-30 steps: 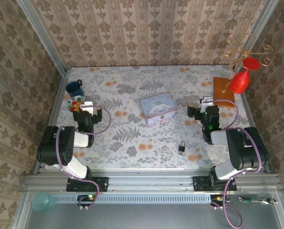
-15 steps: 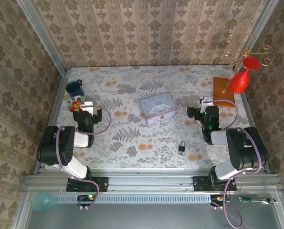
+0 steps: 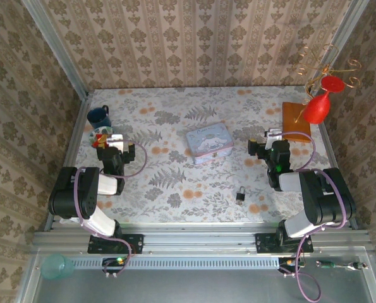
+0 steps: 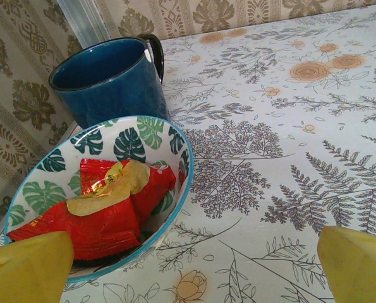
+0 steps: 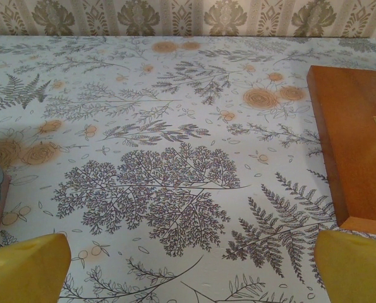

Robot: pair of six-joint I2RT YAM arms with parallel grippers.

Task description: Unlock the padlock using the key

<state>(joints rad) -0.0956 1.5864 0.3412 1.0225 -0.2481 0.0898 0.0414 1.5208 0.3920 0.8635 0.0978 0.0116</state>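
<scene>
We see bare table [image 3: 175,183] all around the padlock [image 3: 241,194], with the tin box [image 3: 209,142] well apart behind it. A bowl [image 4: 129,144] and mug [image 4: 109,79] stand right before the left gripper [image 4: 191,271]; a wooden board [image 5: 355,145] lies ahead of the right gripper [image 5: 188,271], to its right.

Floral-clothed table [image 3: 175,183] with padlock [image 3: 241,195], pastel tin box [image 3: 209,142], blue mug [image 3: 99,116], leaf-patterned bowl [image 4: 134,144], wooden board [image 3: 292,123]
</scene>
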